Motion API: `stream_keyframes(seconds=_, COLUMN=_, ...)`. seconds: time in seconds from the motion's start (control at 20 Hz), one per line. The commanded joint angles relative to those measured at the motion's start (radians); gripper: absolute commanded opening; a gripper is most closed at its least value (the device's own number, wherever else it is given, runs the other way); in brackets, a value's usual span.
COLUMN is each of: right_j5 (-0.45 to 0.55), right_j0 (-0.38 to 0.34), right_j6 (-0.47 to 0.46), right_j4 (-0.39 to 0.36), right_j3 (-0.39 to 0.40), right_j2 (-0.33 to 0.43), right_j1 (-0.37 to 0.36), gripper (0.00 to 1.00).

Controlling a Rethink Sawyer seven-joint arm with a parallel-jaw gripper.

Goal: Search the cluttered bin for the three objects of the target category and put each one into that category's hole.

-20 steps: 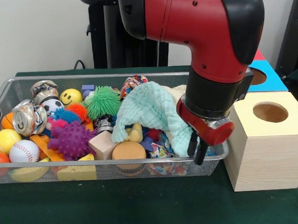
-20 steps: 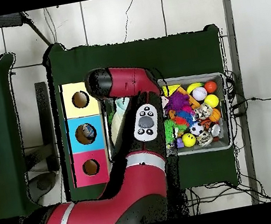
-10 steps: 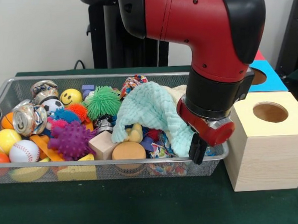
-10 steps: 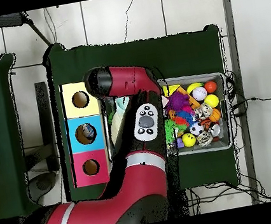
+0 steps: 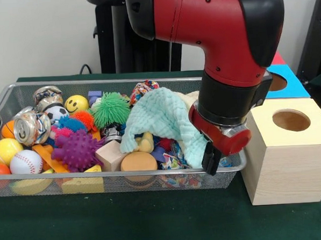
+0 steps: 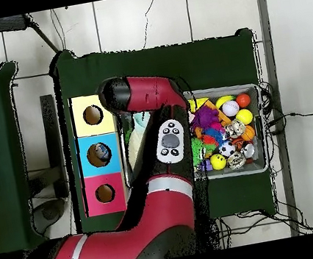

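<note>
Gripper (image 5: 211, 163) of the red and black arm hangs at the end of the silver wire-mesh bin (image 5: 3, 104) that is next to the pale wooden box with a yellow top and a round hole (image 5: 291, 151). Its dark fingertips are low, at the level of the bin's front rim, and they look close together, but I cannot tell if they are closed or if they hold something.

Just beside the fingers, touching them or nearly so, lies the mint green waffle-textured cloth (image 5: 163, 120), which is draped over other things in the bin. Under the cloth, near the fingers, is a patterned colourful fabric piece (image 5: 171, 161). A little further from the fingers are the round tan wooden disc (image 5: 138, 161) and the pale wooden cube (image 5: 111, 155). Well apart from the fingers, toward the opposite end of the bin, are the purple spiky rubber ball (image 5: 76, 150), the white baseball (image 5: 25, 162), the yellow smiley ball (image 5: 76, 104) and the crushed silver can (image 5: 31, 126).

In the overhead view the arm (image 6: 161, 157) covers the gripper and this part of the bin.
</note>
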Motion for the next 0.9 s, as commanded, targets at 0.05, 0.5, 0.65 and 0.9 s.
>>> stream_keyframes(seconds=0.05, right_j5=0.029, right_j0=-0.081, right_j6=-0.127, right_j4=-0.037, right_j3=0.213, right_j2=0.127, right_j1=-0.120, gripper=0.00)
stream_keyframes(seconds=0.5, right_j5=0.055, right_j0=-0.162, right_j6=-0.278, right_j4=-0.131, right_j3=0.339, right_j2=0.171, right_j1=-0.219, gripper=0.00)
stream_keyframes(seconds=0.65, right_j5=0.043, right_j0=-0.178, right_j6=-0.282, right_j4=-0.161, right_j3=0.349, right_j2=0.190, right_j1=-0.223, gripper=0.00)
stream_keyframes(seconds=0.9, right_j5=0.037, right_j0=-0.184, right_j6=-0.241, right_j4=-0.196, right_j3=0.339, right_j2=0.212, right_j1=-0.219, gripper=0.00)
